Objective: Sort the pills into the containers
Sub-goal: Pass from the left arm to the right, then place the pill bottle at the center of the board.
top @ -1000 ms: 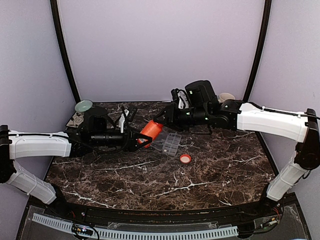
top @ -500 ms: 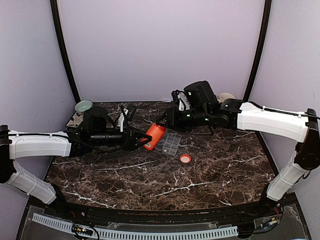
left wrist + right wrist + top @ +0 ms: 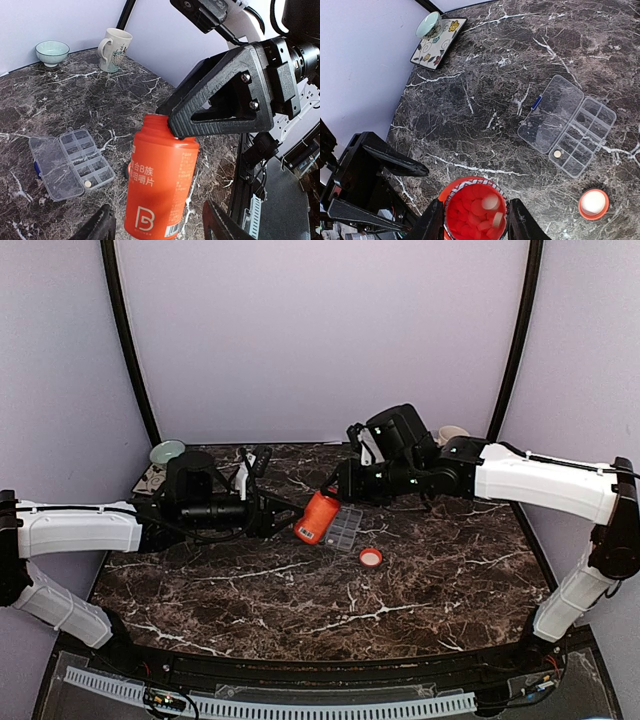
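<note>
While the right gripper (image 3: 476,202) grips the orange bottle (image 3: 160,185) in the air and the left gripper (image 3: 157,205) flanks it, the parts lie as listed.

Right gripper: clamped on the bottle's open neck, one finger on each side of the rim.
Left gripper: released; its fingers stand either side of the bottle's lower body with a gap at each, on the side away from the box.
Orange bottle: uncapped, slightly tilted, held in the air, well above the table and the box.
Tablets (image 3: 470,212): red, with a few paler ones, filling the bottle near to its mouth.
Organiser box: flat on the marble table (image 3: 300,610), clear lid folded open toward the bottle, rows of little compartments exposed.
Single pill (image 3: 557,154): pale and round, in an end compartment of the box, in the row nearest the hinge.
Cap (image 3: 593,203): orange ring with a white centre, near that same end of the box, not touching it.
Blue piece (image 3: 535,102): small, at the lid's outer edge.
Bowl (image 3: 427,24) and patterned plate (image 3: 439,42): together, well apart from the box.
Mug (image 3: 112,49): well apart from the box, near the wall.
</note>
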### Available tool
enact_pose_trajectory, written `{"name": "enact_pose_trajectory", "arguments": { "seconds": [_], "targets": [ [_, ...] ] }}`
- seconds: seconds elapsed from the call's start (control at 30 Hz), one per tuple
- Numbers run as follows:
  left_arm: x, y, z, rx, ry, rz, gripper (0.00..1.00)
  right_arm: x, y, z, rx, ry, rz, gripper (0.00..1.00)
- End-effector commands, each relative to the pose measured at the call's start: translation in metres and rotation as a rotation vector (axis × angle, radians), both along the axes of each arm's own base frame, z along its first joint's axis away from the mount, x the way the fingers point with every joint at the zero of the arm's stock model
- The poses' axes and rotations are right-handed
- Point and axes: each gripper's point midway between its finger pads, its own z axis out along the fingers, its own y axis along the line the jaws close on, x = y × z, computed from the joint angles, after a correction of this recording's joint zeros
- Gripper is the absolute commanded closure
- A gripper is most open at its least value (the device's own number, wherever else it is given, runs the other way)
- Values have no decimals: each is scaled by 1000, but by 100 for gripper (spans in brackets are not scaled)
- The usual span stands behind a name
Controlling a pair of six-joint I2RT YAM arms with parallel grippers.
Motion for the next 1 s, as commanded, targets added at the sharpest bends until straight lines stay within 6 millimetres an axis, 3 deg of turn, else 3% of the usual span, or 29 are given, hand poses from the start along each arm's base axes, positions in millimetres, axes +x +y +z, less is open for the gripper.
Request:
{"name": "enact_pose_trajectory", "arguments": {
  "seconds": [0.0, 0.23, 0.63, 0.97],
  "targets": [
    [4, -3, 23, -39, -38, 4, 38, 8, -5, 30, 12, -90, -27, 100],
    [6, -5, 23, -33, -35, -2, 38, 15, -22, 26, -64, -119, -77, 100],
    [6, -4, 21, -17, -33, 0, 37, 40, -76, 17, -235, -197, -225, 100],
    [4, 0, 16, -1, -29, 11, 38, 64, -122, -14, -393, -233, -350, 100]
  ]
}}
